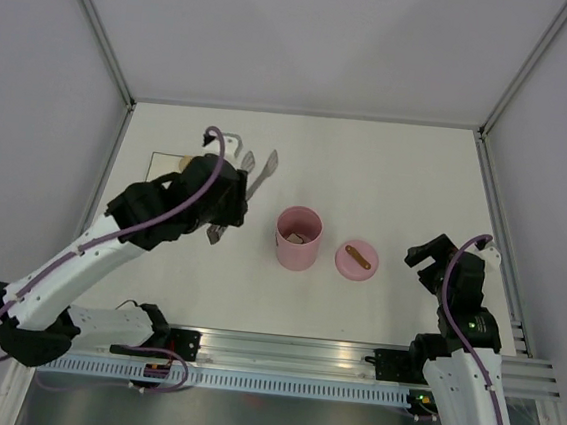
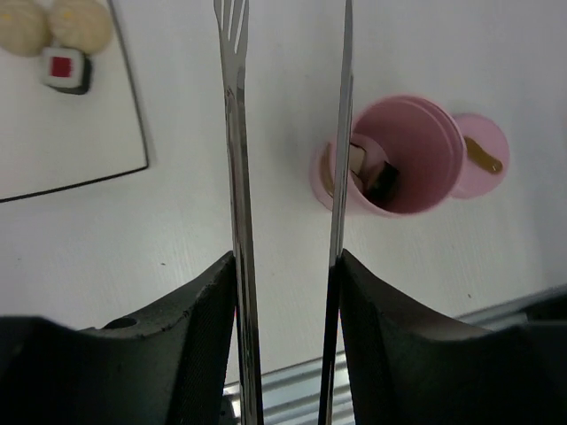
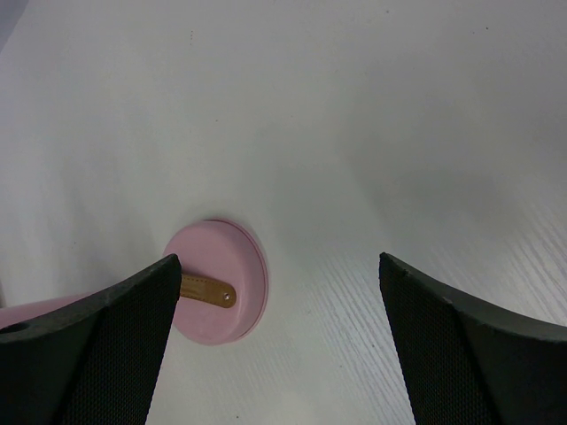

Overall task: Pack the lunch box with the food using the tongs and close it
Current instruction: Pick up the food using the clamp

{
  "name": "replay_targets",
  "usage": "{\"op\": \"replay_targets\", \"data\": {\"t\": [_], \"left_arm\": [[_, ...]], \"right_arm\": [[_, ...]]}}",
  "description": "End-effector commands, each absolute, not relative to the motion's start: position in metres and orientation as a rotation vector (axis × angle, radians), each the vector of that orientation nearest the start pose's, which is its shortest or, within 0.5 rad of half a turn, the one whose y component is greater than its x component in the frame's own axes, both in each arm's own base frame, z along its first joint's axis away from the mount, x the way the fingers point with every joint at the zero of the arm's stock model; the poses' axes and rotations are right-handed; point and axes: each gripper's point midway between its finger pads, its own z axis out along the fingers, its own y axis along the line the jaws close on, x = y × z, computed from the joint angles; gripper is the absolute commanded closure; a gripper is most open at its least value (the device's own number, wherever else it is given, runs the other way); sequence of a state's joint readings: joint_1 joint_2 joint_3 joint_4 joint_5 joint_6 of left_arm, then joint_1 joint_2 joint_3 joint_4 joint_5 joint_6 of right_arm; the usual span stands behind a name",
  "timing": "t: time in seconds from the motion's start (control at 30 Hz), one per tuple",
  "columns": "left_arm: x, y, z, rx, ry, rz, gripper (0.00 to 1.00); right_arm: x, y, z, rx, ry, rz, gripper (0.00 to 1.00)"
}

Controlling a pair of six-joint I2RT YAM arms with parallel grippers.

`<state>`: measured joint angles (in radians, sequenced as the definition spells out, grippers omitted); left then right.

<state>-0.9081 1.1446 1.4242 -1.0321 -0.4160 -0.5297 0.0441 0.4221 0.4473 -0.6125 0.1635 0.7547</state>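
The pink lunch box (image 1: 298, 238) stands open mid-table with food pieces inside (image 2: 372, 173). Its round lid (image 1: 356, 261) with a brown strap lies just right of it. My left gripper (image 1: 235, 196) is left of the box and shut on the silver tongs (image 1: 257, 175). In the left wrist view each tong arm (image 2: 237, 177) presses against a finger, the arms are spread, and nothing shows between them. More food lies on a white mat: two beige balls (image 2: 81, 22) and a sushi piece (image 2: 66, 68). My right gripper (image 1: 422, 256) hangs wide open right of the lid (image 3: 217, 283), holding nothing.
The white mat with a dark edge (image 2: 71, 142) lies at the far left. A metal rail (image 1: 280, 353) runs along the near edge by the arm bases. White walls enclose the table on three sides.
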Motion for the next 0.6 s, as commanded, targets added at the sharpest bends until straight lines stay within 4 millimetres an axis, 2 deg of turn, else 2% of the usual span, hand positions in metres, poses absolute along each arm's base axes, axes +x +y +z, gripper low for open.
{"op": "replay_targets", "data": {"t": [0.0,0.03,0.07,0.13,0.17,0.23,0.3,0.4,0.57], "left_arm": [[0.241,-0.147,0.293,0.119,2.2,-0.17,0.47],[0.252,-0.127,0.287,0.056,2.212,-0.123,0.46],[0.255,-0.117,0.272,0.032,2.241,-0.091,0.46],[0.27,-0.091,0.261,-0.069,2.245,-0.037,0.46],[0.271,-0.08,0.242,-0.089,2.278,0.004,0.46],[0.282,-0.063,0.228,-0.175,2.296,0.0,0.46],[0.285,-0.056,0.206,-0.213,2.337,-0.003,0.46],[0.292,-0.048,0.194,-0.265,2.353,0.013,0.46],[0.302,-0.037,0.188,-0.282,2.347,0.069,0.46]], "right_arm": [[0.218,0.011,0.121,0.822,1.999,0.289,0.02],[0.218,0.011,0.118,0.821,2.008,0.29,0.02],[0.217,0.012,0.115,0.82,2.019,0.289,0.02],[0.217,0.014,0.115,0.809,2.024,0.3,0.02],[0.218,0.015,0.115,0.805,2.02,0.306,0.02],[0.219,0.016,0.115,0.802,2.019,0.312,0.02],[0.221,0.017,0.115,0.796,2.015,0.321,0.02],[0.223,0.017,0.114,0.786,2.023,0.318,0.02],[0.225,0.018,0.11,0.767,2.045,0.314,0.02]]}}
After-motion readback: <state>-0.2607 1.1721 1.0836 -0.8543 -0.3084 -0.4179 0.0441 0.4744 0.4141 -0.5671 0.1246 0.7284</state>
